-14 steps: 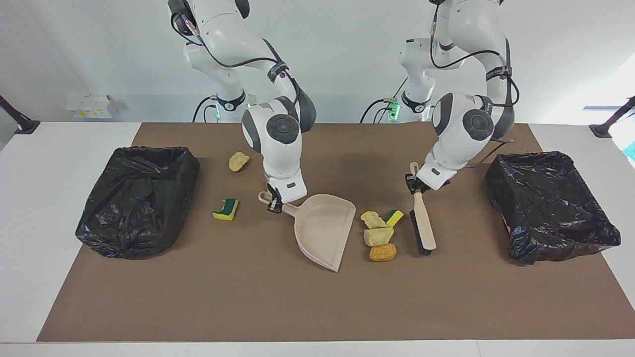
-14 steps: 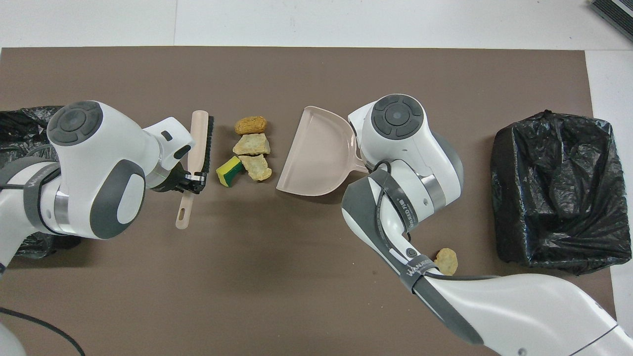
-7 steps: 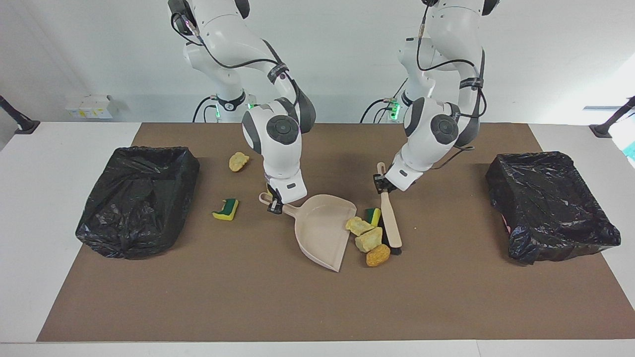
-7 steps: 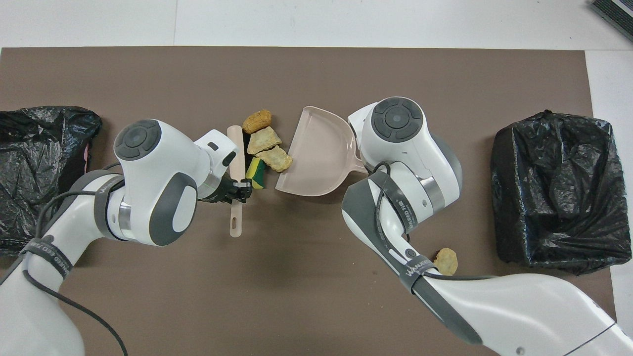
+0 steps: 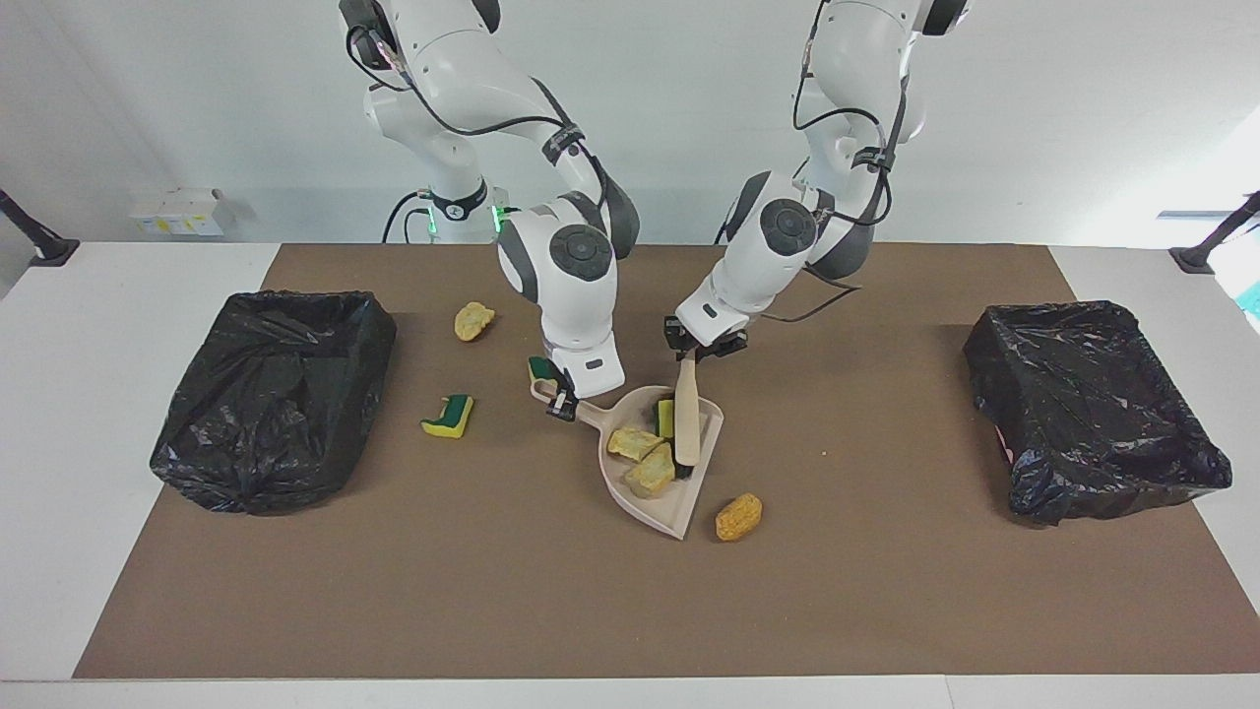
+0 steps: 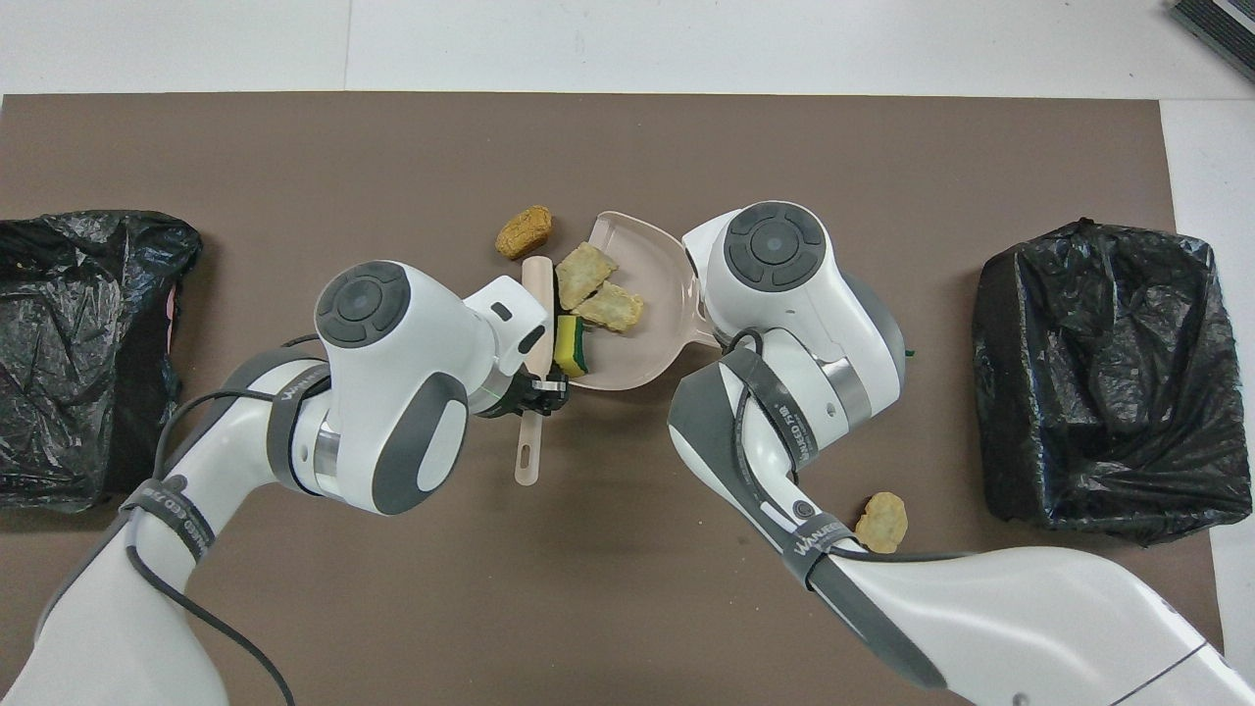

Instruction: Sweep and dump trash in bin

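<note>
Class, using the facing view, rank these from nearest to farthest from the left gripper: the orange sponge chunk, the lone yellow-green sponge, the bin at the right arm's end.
1. Orange sponge chunk, beside the dustpan.
2. Lone yellow-green sponge, toward the right arm's end.
3. Bin, at that end.

A brown mat [image 5: 630, 611] covers most of a white table [image 5: 118, 286], leaving bare white strips at the left arm's end, the right arm's end and along the edge farthest from the robots. A small white box [image 5: 182, 212] sits against the pale wall [image 5: 1083, 98], near the corner at the right arm's end. A black post [image 5: 34, 236] slants up from that same corner, and a second black post [image 5: 1216, 236] slants up from the corner at the left arm's end. In the overhead view a dark ridged object [image 6: 1216, 25] lies off the mat at the far corner on the right arm's end.
</note>
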`<state>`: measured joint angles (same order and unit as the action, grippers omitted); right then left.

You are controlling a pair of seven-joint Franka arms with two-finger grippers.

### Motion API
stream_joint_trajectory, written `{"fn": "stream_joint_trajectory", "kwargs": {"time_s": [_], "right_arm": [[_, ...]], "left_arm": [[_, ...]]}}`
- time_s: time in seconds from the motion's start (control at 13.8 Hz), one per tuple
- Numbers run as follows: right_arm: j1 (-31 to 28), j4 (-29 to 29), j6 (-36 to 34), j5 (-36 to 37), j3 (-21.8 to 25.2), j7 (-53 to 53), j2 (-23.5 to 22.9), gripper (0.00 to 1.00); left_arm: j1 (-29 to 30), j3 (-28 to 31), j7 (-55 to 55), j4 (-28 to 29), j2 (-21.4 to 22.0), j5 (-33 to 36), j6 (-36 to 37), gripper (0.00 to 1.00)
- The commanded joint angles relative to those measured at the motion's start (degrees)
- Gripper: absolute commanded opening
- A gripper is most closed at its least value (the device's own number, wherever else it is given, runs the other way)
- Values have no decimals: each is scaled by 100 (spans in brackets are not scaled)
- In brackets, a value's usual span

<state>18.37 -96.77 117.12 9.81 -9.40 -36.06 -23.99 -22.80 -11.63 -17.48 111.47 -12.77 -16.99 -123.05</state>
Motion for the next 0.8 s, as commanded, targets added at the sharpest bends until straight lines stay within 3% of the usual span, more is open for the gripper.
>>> {"fn": "stream_joint_trajectory", "kwargs": {"time_s": [0.0,0.36,0.51,0.72], "right_arm": [[-35,-158,162,65,-36,108,79,0],[-53,-150,118,92,-27,82,79,0],[-53,-150,126,92,-27,82,79,0],[-53,-150,118,92,-27,90,79,0]], "left_arm": [[74,90,-1,-457,326,-42,893,0],[802,152,953,-1398,-111,846,1564,0],[917,161,1840,-1557,-225,1186,1495,0],[1137,161,2011,-2022,-874,1426,1215,0]]}}
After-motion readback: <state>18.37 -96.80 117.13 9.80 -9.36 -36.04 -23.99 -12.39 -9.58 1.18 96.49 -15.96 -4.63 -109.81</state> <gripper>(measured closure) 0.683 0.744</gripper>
